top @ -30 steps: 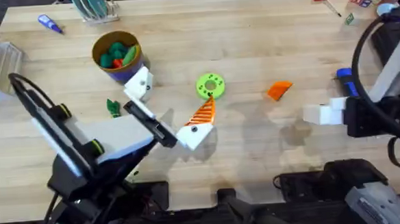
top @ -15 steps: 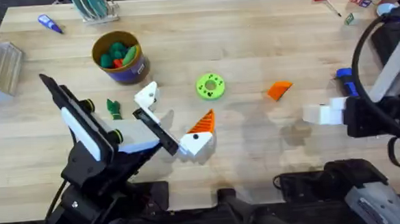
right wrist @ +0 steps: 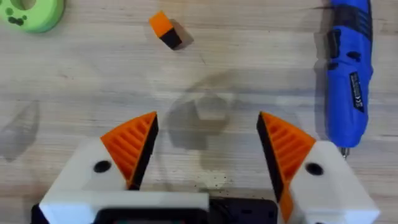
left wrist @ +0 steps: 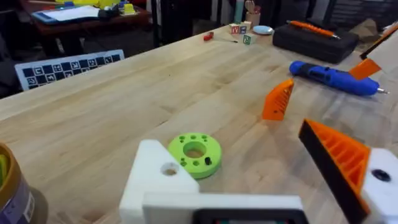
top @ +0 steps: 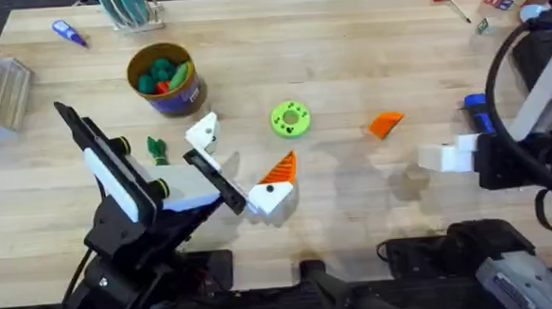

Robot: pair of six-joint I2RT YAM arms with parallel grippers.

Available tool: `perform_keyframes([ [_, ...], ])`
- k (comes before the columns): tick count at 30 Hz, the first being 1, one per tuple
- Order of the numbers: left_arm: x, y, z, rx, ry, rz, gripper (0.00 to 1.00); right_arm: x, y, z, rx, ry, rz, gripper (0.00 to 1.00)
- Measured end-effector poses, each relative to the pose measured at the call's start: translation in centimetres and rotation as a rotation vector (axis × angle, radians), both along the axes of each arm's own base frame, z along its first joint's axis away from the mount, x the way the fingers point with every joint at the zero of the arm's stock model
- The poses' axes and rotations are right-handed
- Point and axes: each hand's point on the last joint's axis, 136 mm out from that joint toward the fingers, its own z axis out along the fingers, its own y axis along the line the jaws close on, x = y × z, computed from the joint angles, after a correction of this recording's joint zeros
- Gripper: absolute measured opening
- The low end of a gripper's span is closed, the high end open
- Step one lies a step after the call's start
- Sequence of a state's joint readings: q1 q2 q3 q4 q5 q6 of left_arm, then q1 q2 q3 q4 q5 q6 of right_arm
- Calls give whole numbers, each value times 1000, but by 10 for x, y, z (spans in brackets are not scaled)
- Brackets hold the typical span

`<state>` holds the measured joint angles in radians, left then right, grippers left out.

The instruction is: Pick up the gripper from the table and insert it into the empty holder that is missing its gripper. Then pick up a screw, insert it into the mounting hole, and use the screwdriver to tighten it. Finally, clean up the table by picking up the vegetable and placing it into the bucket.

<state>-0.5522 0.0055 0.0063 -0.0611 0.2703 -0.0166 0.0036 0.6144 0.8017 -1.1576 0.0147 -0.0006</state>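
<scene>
- Since a second ago the left arm has swung its gripper [top: 237, 166] back from the table's middle; over the last half second nothing has shifted.
- Its fingers stand wide; the white holder [top: 202, 133] lacks its pad.
- The right gripper [right wrist: 208, 149] gapes wide, empty.
- The orange ribbed gripper [top: 385, 123] lies untouched, right of the table's middle, so insertion hasn't begun.

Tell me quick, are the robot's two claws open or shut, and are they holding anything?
Left gripper: open, holding nothing; one finger is a bare white holder with no orange pad.
Right gripper: open, holding nothing, bare table between its orange pads.
</scene>
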Motion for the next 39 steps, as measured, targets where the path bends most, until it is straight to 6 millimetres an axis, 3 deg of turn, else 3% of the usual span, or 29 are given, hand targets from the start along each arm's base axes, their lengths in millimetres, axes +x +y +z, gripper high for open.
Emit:
perform_keyframes([
  [20,0,0,0,0,0,0,985,3,-5,2,-48,-14,28,970],
  [24,0,0,0,0,0,0,985,20,-5,13,-58,-98,36,970],
  [30,0,0,0,0,0,0,985,62,3,50,-32,-326,65,970],
  [39,0,0,0,0,0,0,985,72,15,63,21,-395,114,970],
])
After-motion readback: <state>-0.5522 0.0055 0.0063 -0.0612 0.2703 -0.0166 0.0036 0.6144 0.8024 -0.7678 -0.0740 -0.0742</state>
